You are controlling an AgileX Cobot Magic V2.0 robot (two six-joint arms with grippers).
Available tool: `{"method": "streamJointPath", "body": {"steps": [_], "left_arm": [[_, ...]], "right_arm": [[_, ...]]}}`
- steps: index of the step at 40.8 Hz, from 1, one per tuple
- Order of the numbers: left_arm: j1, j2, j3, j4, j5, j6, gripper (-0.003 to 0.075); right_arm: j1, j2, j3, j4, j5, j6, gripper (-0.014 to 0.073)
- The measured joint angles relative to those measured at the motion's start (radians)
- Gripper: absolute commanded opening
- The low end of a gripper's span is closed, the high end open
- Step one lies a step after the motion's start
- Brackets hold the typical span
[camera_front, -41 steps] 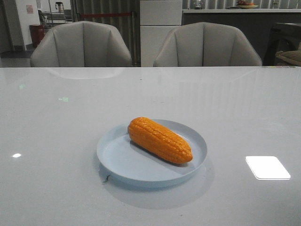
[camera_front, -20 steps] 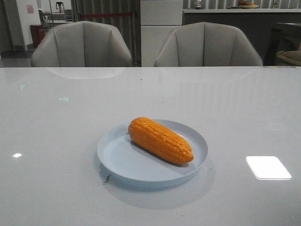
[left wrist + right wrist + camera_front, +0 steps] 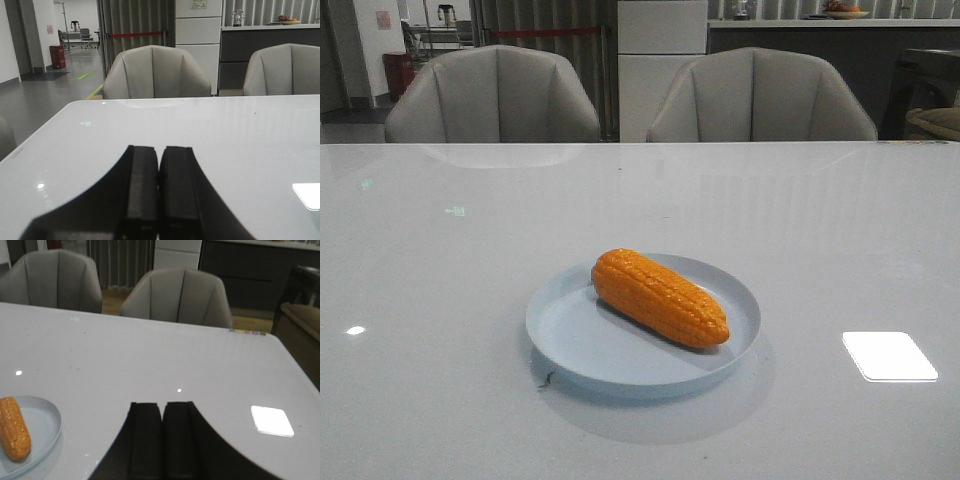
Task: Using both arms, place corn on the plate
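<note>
Front view: glossy white table, grey chairs.

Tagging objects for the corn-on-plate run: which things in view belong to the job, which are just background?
Job:
- corn, lying on the plate
- plate, on the table
- left gripper, jaws closed, empty
- right gripper, jaws closed, empty

Background:
- white table
- two grey chairs behind the table
- bright light reflection on the tabletop
</note>
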Motion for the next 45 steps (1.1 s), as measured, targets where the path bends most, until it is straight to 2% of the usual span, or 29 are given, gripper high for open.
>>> {"method": "streamJointPath", "body": {"steps": [5,11,20,45], "left_arm": [[0.000,0.000,0.000,0.000,0.000,0.000,0.0094],[0.000,0.000,0.000,0.000,0.001,0.000,0.0094],[0.000,0.000,0.000,0.000,0.001,0.000,0.0094],[0.000,0.000,0.000,0.000,0.001,0.000,0.0094]], "right_arm": [[0.000,-0.007,0.161,0.000,-0.153,0.000,0.0023],[0.000,-0.007,0.329,0.000,-0.257,0.000,0.0023],[0.000,-0.007,0.343,0.000,-0.214,0.000,0.0023],[0.000,-0.007,0.343,0.000,-0.205,0.000,0.0023]]}}
